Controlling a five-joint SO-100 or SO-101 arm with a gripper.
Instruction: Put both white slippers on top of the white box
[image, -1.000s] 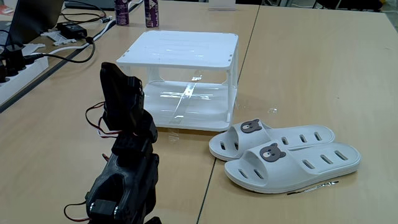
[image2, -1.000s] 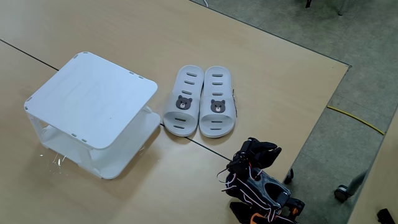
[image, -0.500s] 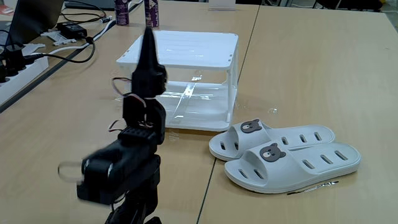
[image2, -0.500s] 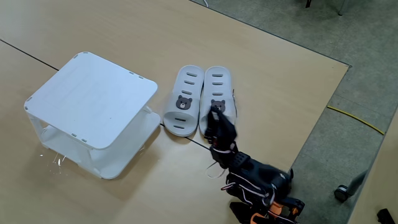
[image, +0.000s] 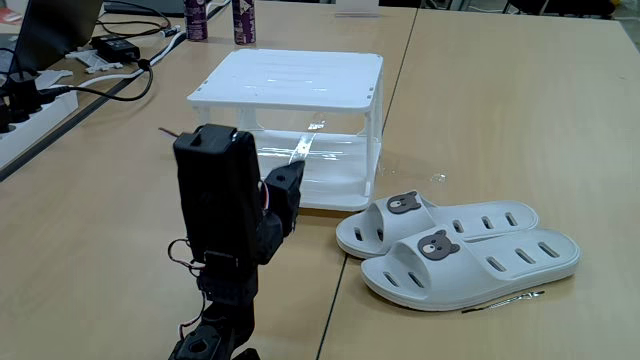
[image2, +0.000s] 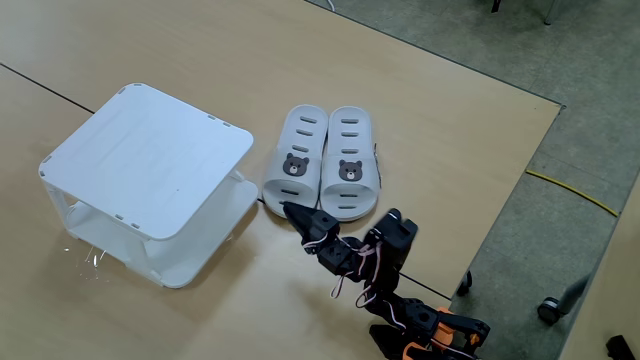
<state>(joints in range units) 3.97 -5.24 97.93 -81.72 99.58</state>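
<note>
In a fixed view from table level, your arm's black body fills the lower left, and the gripper (image: 292, 176) pokes out to its right, in front of the white box (image: 288, 80). You can't tell from here how wide the jaws are. The white slippers (image: 460, 247) lie side by side on the table, right of the box, toes toward it.

In a fixed view from above, your gripper (image2: 292, 211) hangs just off the toe of the left slipper (image2: 295, 177), the jaws looking close together and holding nothing. The box (image2: 150, 157) sits left of the pair, its top bare.
</note>
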